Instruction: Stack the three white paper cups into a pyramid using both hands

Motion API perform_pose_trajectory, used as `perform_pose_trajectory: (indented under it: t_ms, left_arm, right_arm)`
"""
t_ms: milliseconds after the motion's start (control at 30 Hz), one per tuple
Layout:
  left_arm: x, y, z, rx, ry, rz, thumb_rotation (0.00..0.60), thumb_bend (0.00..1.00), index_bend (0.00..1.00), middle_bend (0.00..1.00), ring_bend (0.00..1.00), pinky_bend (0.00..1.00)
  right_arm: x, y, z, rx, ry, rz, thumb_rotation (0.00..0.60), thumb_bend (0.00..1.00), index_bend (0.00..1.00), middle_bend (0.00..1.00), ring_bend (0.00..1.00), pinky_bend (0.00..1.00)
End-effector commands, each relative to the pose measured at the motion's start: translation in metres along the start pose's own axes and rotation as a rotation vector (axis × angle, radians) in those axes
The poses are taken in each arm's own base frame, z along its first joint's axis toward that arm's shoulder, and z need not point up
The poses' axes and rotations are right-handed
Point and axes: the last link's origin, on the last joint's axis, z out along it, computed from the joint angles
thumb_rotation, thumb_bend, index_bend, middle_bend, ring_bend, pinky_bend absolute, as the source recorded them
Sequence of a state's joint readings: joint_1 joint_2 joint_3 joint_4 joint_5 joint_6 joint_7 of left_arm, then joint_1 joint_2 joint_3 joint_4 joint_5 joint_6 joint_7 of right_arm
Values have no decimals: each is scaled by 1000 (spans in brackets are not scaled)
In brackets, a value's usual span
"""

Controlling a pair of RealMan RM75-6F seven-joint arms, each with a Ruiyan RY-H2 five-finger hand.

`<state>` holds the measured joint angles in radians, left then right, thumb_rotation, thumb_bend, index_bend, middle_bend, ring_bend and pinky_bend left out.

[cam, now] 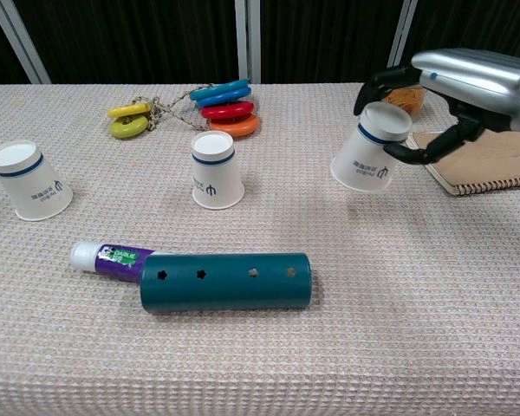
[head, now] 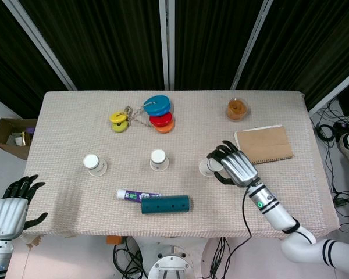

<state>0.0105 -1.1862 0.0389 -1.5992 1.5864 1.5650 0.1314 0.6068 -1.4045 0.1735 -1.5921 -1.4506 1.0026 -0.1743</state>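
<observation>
Three white paper cups with blue bands are upside down. The left cup point(head: 94, 164) point(cam: 29, 180) and the middle cup point(head: 158, 160) point(cam: 216, 170) stand on the table. My right hand point(head: 231, 164) point(cam: 455, 82) grips the third cup point(head: 208, 167) point(cam: 371, 146) near its top and holds it tilted above the table, right of the middle cup. My left hand point(head: 9, 207) hangs off the table's front left corner, fingers spread and holding nothing; the chest view does not show it.
A teal perforated tube point(head: 165, 204) point(cam: 225, 281) and a toothpaste tube point(head: 138, 196) point(cam: 111, 256) lie near the front. Coloured rings point(head: 152, 113) point(cam: 199, 107) sit at the back, a jar point(head: 237, 108) and brown notebook point(head: 263, 143) on the right. A cardboard box point(head: 11, 136) is left of the table.
</observation>
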Motion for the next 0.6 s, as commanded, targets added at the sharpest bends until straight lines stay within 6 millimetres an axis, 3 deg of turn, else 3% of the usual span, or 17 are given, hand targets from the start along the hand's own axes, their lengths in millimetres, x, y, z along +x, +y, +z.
perform_pose_trajectory:
  t_ms: [33,267,600]
  left_arm:
    - [-1,-2,-1,10,-4,-3,600,109,243,118,105,180]
    - [-6,-11,-4,35,-23,-6,600,110,243,118,105,180]
    - [-11,-15,-3,39,-33,-20,600,110,243,118,105,180]
  right_arm:
    - [-5,-20,43,8,-34,2,600,413,496,428,191,159]
    - [-25,-44,83,-9,-69,67,600,413,498,421,191,160]
    - [-43,-66,106,7,-92,70,600,412,506,414,191,160]
